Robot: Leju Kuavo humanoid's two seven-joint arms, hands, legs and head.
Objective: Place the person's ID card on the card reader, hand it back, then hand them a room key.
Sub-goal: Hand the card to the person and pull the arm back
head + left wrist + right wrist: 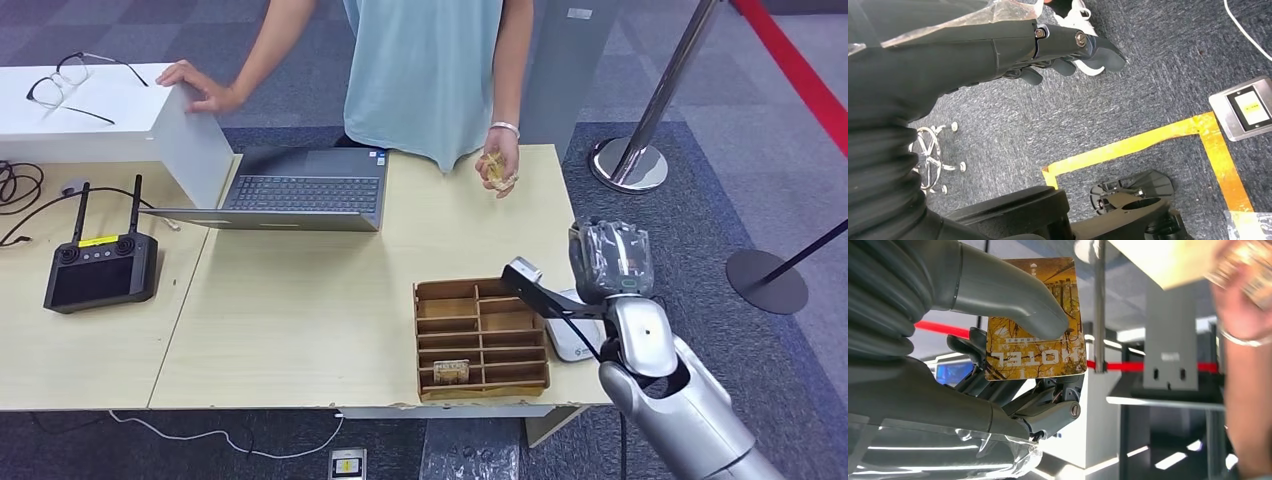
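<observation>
Right hand (556, 300) pinches the room key (1034, 320) between its thick grey thumb (1013, 295) and the darker fingers behind it. The key is a flat, glossy rectangular card printed in autumn yellows with the word HOTEL, and it stands on edge in the grip with its long axis running across the fingers. The hand is raised over the near right corner of the tabletop (300, 300), to the right of the wooden compartment tray (481, 338) and roughly above a white device (572, 342) that may be the card reader.

Ahead of the fingertips, across the tabletop, the person's hand (497, 165) hangs at the far edge with something small and yellowish in it; what it is cannot be told. The coming handover looks to turn on carrying the card forward to that hand, and the right hand is clearly the nearer.

Left hand (1068, 55) hangs over grey carpet (1128, 110), its dark fingers open and holding nothing.
</observation>
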